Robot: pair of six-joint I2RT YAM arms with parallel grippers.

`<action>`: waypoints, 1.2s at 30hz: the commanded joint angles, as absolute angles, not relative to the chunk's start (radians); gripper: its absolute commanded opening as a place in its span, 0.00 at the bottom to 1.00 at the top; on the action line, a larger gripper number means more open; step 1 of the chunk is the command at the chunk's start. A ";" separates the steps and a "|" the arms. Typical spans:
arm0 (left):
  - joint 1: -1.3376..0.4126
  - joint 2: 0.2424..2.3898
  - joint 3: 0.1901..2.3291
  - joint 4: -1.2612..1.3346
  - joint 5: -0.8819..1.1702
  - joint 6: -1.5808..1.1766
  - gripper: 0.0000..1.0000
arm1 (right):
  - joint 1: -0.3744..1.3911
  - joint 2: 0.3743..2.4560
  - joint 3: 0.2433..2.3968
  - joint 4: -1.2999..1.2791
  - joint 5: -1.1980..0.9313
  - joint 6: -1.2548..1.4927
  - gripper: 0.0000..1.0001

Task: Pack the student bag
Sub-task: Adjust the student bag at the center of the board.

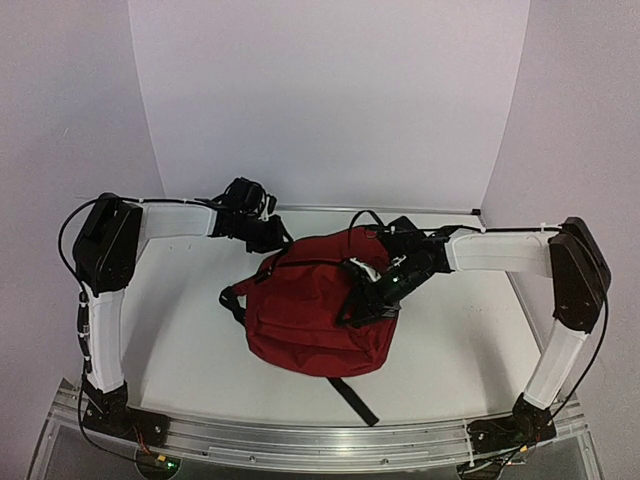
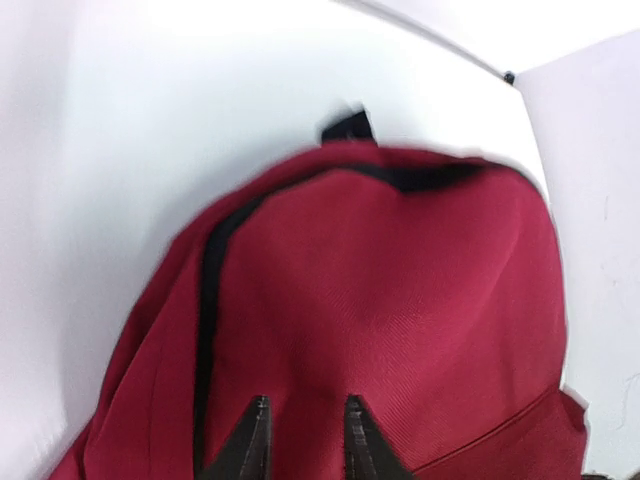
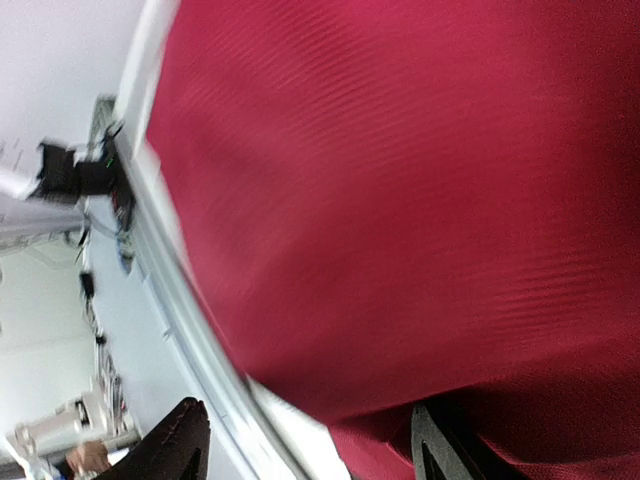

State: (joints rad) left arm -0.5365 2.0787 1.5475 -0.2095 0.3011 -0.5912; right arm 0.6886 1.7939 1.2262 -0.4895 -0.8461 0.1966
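The large dark red soft fabric backpack (image 1: 310,320), the student bag of the task, lies flat in the middle of the white tabletop (image 1: 190,330). It sits slightly nearer the back edge than the near one. One black strap (image 1: 355,398) trails from under it toward the near edge.

We see no books, cases or other loose things on the tabletop around the bag, so nothing is visibly waiting to go in. The black zip line (image 2: 210,290) curving over the bag's shoulder looks closed in the left wrist view, though the picture is blurred. The body of the bag looks rounded, not collapsed. From that we judge the filling is likely over, or has not begun. What is inside is hidden from us, so we cannot say which.

Both arms are at the bag. The left gripper (image 2: 305,440) is at the back left of the bag, its fingertips close together with a narrow slit between them over the red cloth. We cannot tell whether any cloth is pinched. The right gripper (image 3: 305,455) hangs over the right half of the bag with its jaws wide apart, holding nothing.

What is left, in our judgement, is closing or tidying work. That would mean confirming the zip is run home and settling the bag and its strap.
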 commanded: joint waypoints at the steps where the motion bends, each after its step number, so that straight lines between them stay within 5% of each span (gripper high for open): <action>1: -0.513 1.983 1.581 -0.270 0.260 -0.488 0.36 | 0.670 1.702 1.311 -0.477 -0.881 0.205 0.71; 6: -0.544 1.778 1.472 -0.282 0.222 -0.421 0.53 | 0.541 1.613 1.283 -0.477 -0.867 0.219 0.70; 11: -0.689 1.661 1.427 -0.346 0.158 -0.345 0.55 | 0.419 1.590 1.247 -0.476 -0.789 0.233 0.64; 22: -0.942 1.810 1.540 -0.409 0.148 -0.360 0.35 | 0.408 1.668 1.192 -0.354 -0.807 0.344 0.50; 36: -0.995 1.948 1.627 -0.388 0.149 -0.411 0.33 | 0.419 1.808 1.192 -0.211 -0.903 0.445 0.49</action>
State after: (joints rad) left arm -0.9997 1.9343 1.5632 -0.4018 0.1612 -0.3946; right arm 0.4064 1.7812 1.1885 -0.2898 -0.8528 0.4066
